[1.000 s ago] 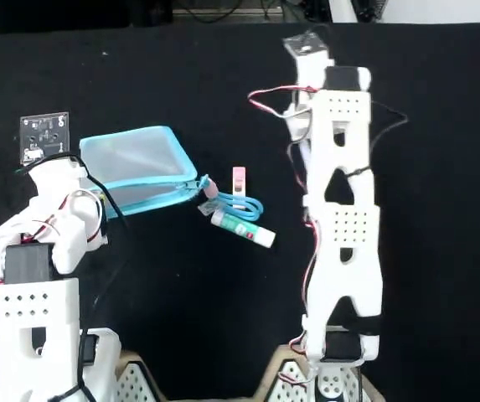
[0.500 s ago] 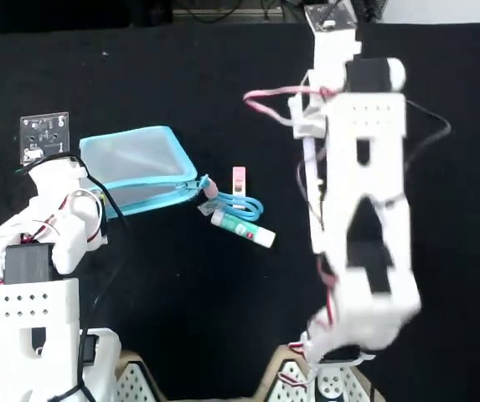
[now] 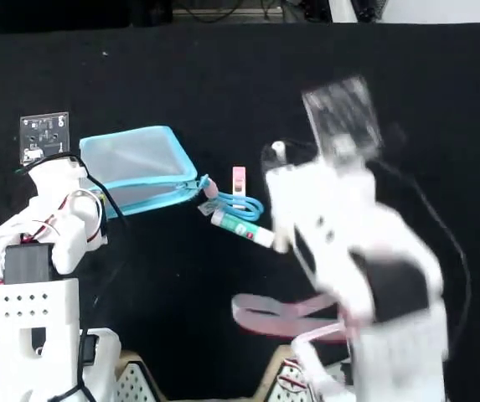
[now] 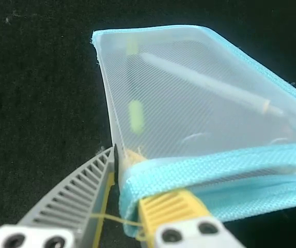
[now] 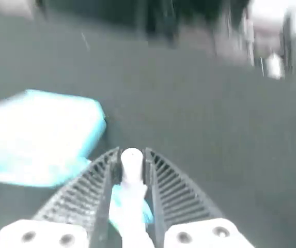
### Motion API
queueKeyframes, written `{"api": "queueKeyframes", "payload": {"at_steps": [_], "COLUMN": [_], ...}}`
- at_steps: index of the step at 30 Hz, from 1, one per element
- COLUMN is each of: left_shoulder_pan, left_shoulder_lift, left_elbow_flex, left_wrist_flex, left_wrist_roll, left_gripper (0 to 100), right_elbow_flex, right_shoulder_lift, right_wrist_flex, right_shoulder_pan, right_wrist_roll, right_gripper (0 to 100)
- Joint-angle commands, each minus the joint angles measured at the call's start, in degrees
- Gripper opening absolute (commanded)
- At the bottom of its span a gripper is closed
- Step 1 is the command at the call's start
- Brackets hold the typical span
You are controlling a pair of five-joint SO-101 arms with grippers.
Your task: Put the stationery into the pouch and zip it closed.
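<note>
While the pouch, clenched at one corner by the left gripper, already holds a pen, the right gripper holds a small white item above the bench; loading and zipping seemingly remain.

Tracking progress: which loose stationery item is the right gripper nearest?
The small white item, held in the right gripper; the small pink item lies farther off.

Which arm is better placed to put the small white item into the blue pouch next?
The right arm. The right gripper is holding the item, while the left gripper is clamped on a corner of the pouch, busy holding it.
</note>
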Motion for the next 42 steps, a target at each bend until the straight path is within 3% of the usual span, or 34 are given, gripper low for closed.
{"api": "queueKeyframes", "payload": {"at_steps": [1, 8, 14, 24, 32, 36, 42], "left_shoulder_pan": [0.4, 0.4, 0.4, 0.4, 0.4, 0.4, 0.4], "left_shoulder_lift": [-0.7, -0.7, -0.7, -0.7, -0.7, -0.7, -0.7], "left_elbow_flex": [-1.1, -1.1, -1.1, -1.1, -1.1, -1.1, -1.1], "left_wrist_flex": [0.0, 0.0, 0.0, -0.1, -0.1, -0.1, -0.1], "left_wrist_roll": [0.6, 0.6, 0.6, 0.6, 0.6, 0.6, 0.6], "left_gripper": [3, 3, 3, 3, 3, 3, 3], "right_elbow_flex": [5.1, 16.6, 29.2, 45.9, 53.1, 53.2, 52.7], "right_shoulder_lift": [-14.2, -26.8, -28.2, -25.7, -13.9, -8.2, -7.0], "right_wrist_flex": [-9.0, -22.9, -42.5, -63.3, -79.8, -79.1, -64.2], "right_shoulder_pan": [-5.5, -16.2, -24.5, -24.2, -17.1, -17.8, -26.3], "right_wrist_roll": [-2.3, -2.4, -2.3, -2.3, -2.3, -2.3, 2.0], "right_gripper": [1.1, 1.1, 1.1, 1.1, 1.1, 1.1, 1.5]}}
